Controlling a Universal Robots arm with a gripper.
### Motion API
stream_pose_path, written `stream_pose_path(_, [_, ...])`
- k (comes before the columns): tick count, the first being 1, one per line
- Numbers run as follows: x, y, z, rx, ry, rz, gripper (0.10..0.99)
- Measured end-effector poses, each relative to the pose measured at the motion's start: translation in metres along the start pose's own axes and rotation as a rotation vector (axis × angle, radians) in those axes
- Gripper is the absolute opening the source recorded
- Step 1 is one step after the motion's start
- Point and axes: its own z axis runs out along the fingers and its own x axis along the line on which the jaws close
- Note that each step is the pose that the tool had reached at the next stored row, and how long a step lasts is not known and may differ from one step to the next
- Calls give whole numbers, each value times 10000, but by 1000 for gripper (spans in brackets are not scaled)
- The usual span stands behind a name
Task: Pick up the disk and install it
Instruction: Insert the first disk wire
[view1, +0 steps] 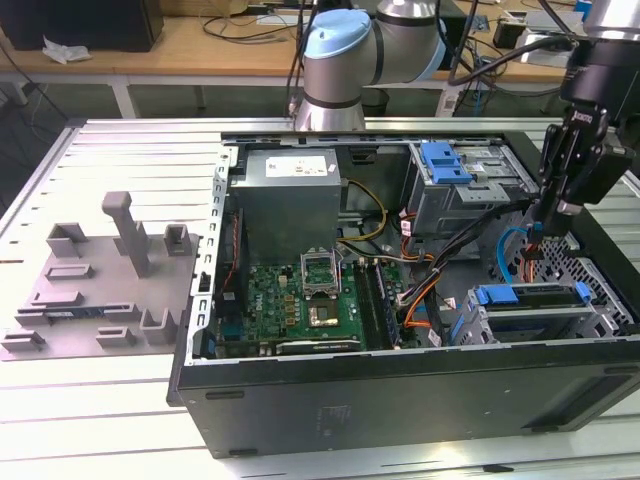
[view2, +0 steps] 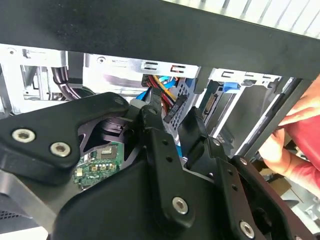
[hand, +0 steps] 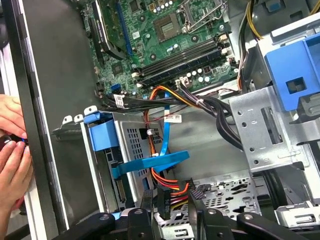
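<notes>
The tool (hand: 171, 199) clamps the power connector (view2: 174, 110) beside the drive cage (hand: 134, 142). The plug is likely meant for the disk (hand: 116, 186) seated there.

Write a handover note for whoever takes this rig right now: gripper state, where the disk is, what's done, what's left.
Gripper: inside the open computer case, fingers closed on a black connector with red and orange wires.
Disk: in the lower drive bay at the exterior view's right, blue frame showing.
Done: disk appears picked up and placed in the bay.
Left: connector is in the gripper, not plugged in; full seating cannot be judged.
Note: a person's hands at the case's outer wall.
</notes>
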Motion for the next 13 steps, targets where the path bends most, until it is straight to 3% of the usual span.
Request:
stream_pose_path(1, [-25, 7, -3, 53, 195, 28, 412])
stream_pose_path(2, [-49, 15, -8, 72, 266, 37, 412])
stream_pose_path(6, [-106, 31, -8, 78, 289, 38, 412])
stream_pose_path(13, [-117, 30, 6, 97, 299, 2, 412])
